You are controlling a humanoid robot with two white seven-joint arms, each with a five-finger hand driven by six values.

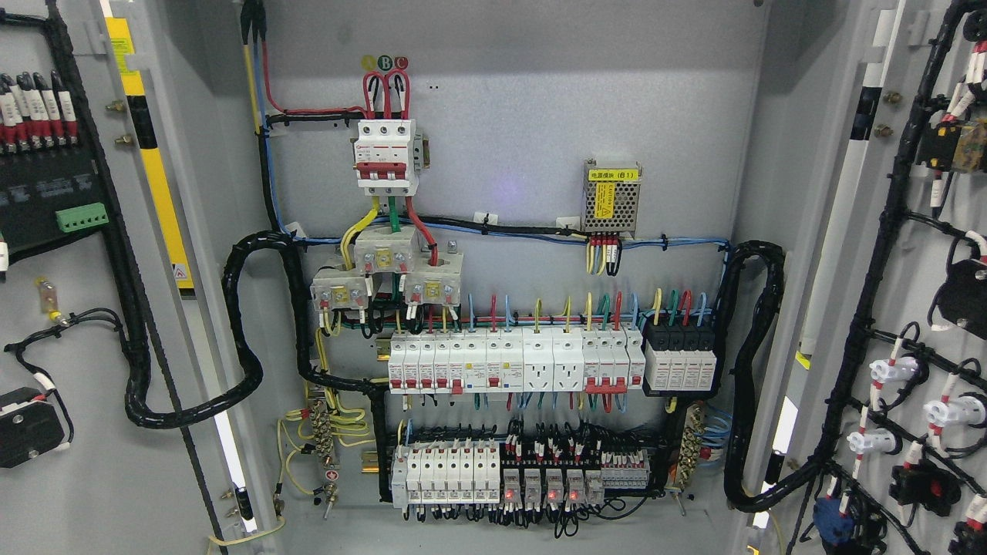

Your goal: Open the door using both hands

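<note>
The grey electrical cabinet stands with both doors swung wide. The left door (pixel 85 324) fills the picture's left edge, its inner face carrying black cable looms and a green terminal block (pixel 81 218). The right door (pixel 917 231) fills the right edge, with wired switch and lamp backs on its inner face. Between them the cabinet's back panel (pixel 540 116) is in full view. Neither of my hands or arms shows anywhere in the head view.
On the back panel sit a main breaker (pixel 385 154), a small power supply (pixel 611 196), two rows of white breakers (pixel 509 362) and relays (pixel 540 482). Thick black cable bundles (pixel 247 331) loop from the panel to each door.
</note>
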